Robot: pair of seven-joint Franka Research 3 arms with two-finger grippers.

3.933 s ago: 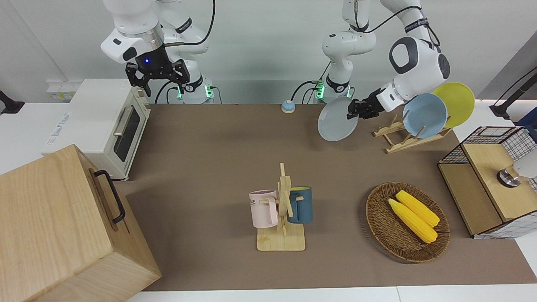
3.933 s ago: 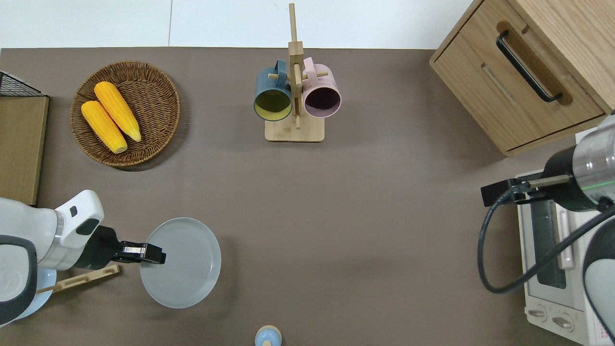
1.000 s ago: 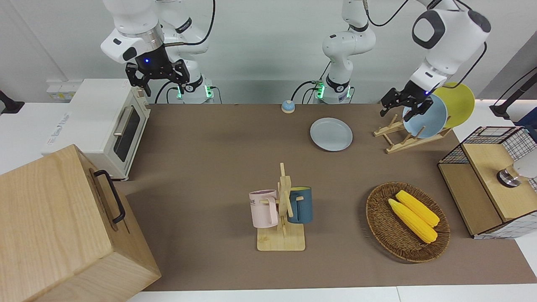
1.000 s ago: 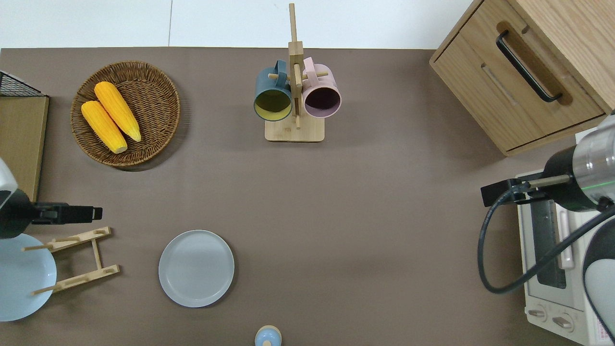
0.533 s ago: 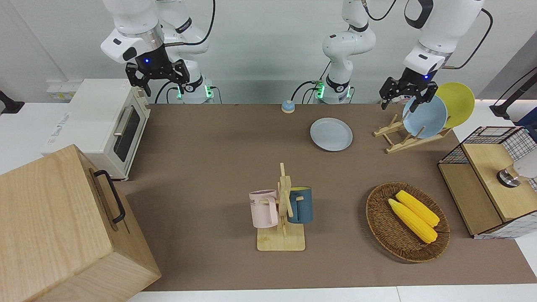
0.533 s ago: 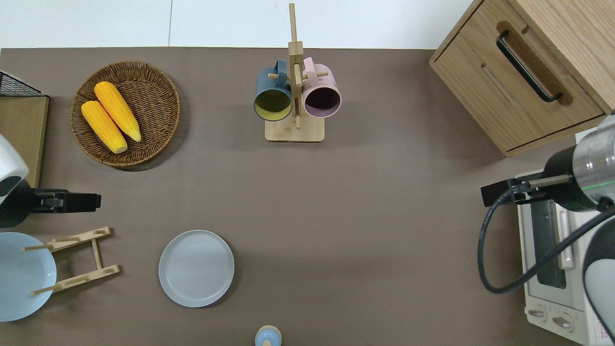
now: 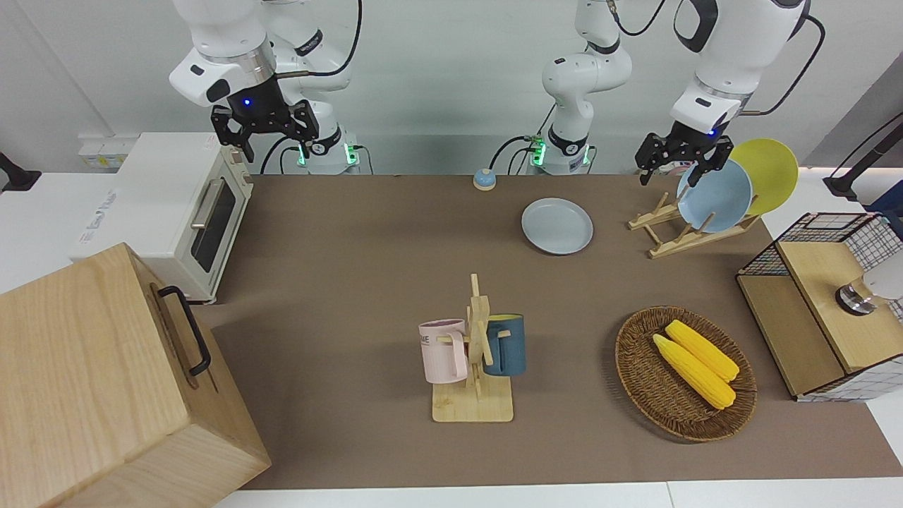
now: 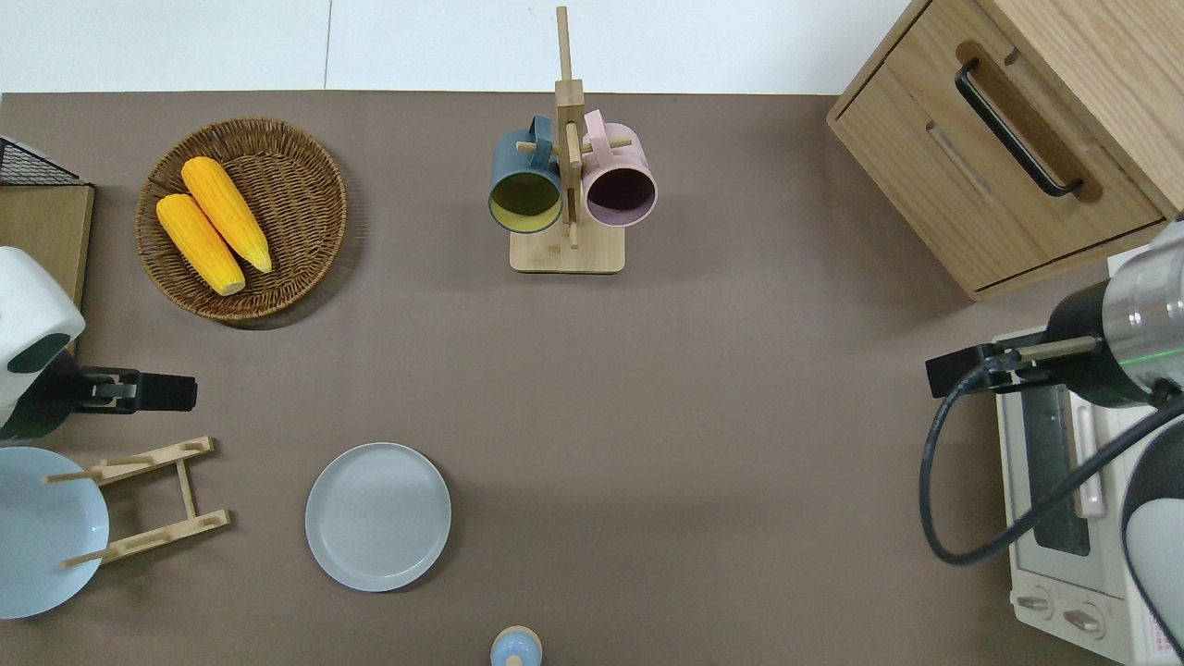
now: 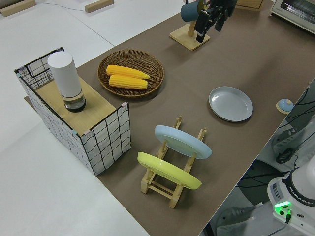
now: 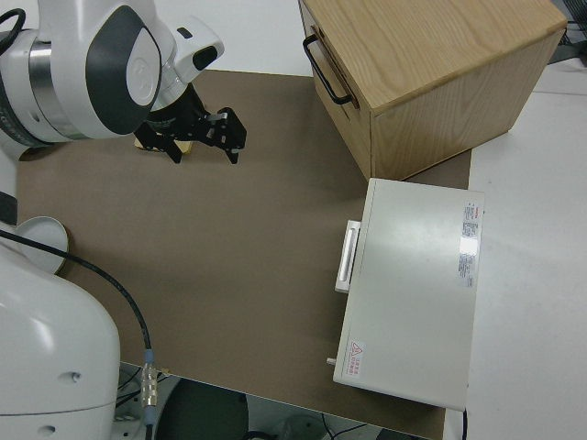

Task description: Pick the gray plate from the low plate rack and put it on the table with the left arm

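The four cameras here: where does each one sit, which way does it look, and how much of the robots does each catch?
Front: across the table, facing both arms.
Overhead: straight down on the table; left gripper at its edge.
Left side: raised at the left arm's end, looking along the low plate rack.
Right side: beside the parked right arm, above the toaster oven.
Front, overhead and left side views share the gray plate.

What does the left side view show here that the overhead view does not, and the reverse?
Only the left side view shows the yellow plate in the low plate rack and the white cylinder on the wire-sided box. Only the overhead view shows the wooden cabinet's handle and both mugs' openings on the mug stand. Both show the gray plate flat on the table, the sky-blue plate racked, the corn basket, and the open left pincer.
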